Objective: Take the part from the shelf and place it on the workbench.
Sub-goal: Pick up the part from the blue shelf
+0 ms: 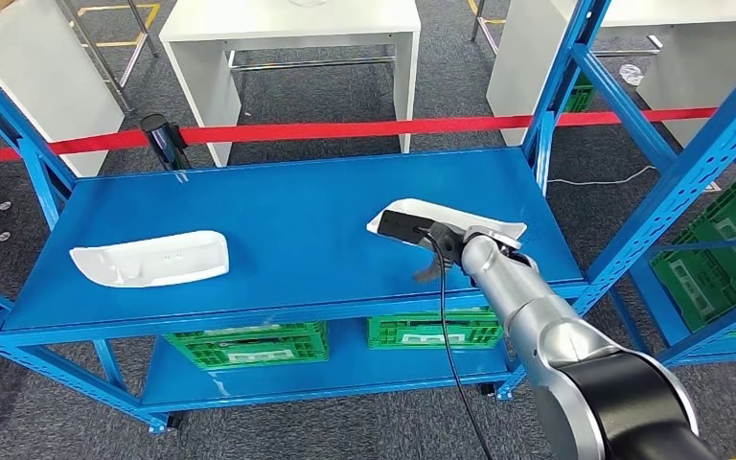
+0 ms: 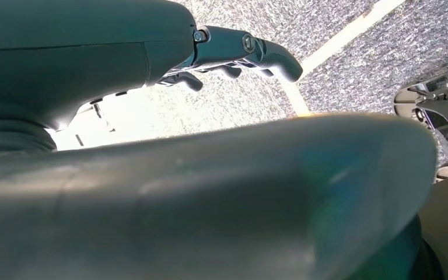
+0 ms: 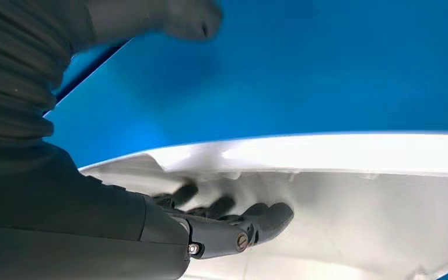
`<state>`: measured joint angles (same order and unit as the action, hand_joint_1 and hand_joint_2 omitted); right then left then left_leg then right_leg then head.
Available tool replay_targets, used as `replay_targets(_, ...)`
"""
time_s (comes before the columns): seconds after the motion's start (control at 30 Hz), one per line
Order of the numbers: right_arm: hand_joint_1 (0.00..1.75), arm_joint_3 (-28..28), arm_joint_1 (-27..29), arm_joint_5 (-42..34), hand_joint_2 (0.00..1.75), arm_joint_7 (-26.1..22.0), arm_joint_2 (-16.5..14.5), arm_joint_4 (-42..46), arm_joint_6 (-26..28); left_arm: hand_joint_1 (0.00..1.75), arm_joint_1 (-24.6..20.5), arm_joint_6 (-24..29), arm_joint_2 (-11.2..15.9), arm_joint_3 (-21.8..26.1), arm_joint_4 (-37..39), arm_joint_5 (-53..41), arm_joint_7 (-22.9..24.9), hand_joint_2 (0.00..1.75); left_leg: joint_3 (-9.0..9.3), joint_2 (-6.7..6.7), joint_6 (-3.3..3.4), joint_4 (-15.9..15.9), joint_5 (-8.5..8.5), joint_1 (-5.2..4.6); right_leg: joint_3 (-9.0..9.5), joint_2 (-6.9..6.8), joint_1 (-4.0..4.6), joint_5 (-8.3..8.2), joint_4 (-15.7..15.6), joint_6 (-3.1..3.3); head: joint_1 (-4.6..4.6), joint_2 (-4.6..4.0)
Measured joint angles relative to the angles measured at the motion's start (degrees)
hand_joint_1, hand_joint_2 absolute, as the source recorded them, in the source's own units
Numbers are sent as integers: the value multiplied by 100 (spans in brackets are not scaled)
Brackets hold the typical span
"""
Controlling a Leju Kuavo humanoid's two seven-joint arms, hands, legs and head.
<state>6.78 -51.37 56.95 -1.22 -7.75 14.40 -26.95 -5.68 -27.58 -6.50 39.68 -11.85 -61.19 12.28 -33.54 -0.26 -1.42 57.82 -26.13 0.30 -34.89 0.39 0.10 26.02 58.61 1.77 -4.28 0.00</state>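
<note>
Two white moulded parts lie on the blue shelf (image 1: pixel 287 201). One white part (image 1: pixel 151 259) is at the left. The other white part (image 1: pixel 412 208) is at the right, with my right hand (image 1: pixel 436 240) on it. In the right wrist view the dark fingers (image 3: pixel 262 219) lie in the hollow of this part (image 3: pixel 356 192), while the thumb (image 3: pixel 192 17) stands apart over the shelf (image 3: pixel 326 70). Nothing is clamped. My left hand (image 2: pixel 233 52) hangs over grey carpet, fingers loosely bent and holding nothing.
White tables (image 1: pixel 287 19) stand beyond a red barrier tape (image 1: pixel 345 128) and its black post (image 1: pixel 163 134). Blue uprights frame the shelf on both sides. Green crates (image 1: pixel 249 343) sit on the lower level, and more green crates (image 1: pixel 719 249) fill a second rack at the right.
</note>
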Motion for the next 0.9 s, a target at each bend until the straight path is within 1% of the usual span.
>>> replay_targets(0.4, 175, -168, -17, -130, 175, -35, 172, -2, 40, 0, -6, 0, -8, 95, 0, 11, -36, 0, 29, 5, -5, 0, -11, 0, 24, 13, 1, 4, -2, -1, 0, 0)
replay_targets(0.77, 175, -225, -67, -142, 175, -43, 242, -2, 68, 0, -16, 0, -23, 130, 0, 7, -3, 0, 47, 4, -7, 0, -12, 0, 46, 10, 4, 5, -2, -2, 0, 0)
replay_targets(0.9, 175, -225, -69, -125, 175, -223, 243, -1, 176, 0, -21, 0, -23, 172, -2, 132, -215, 0, 48, 4, -7, 0, -12, 0, 47, 10, 3, 5, -2, -3, 0, 0)
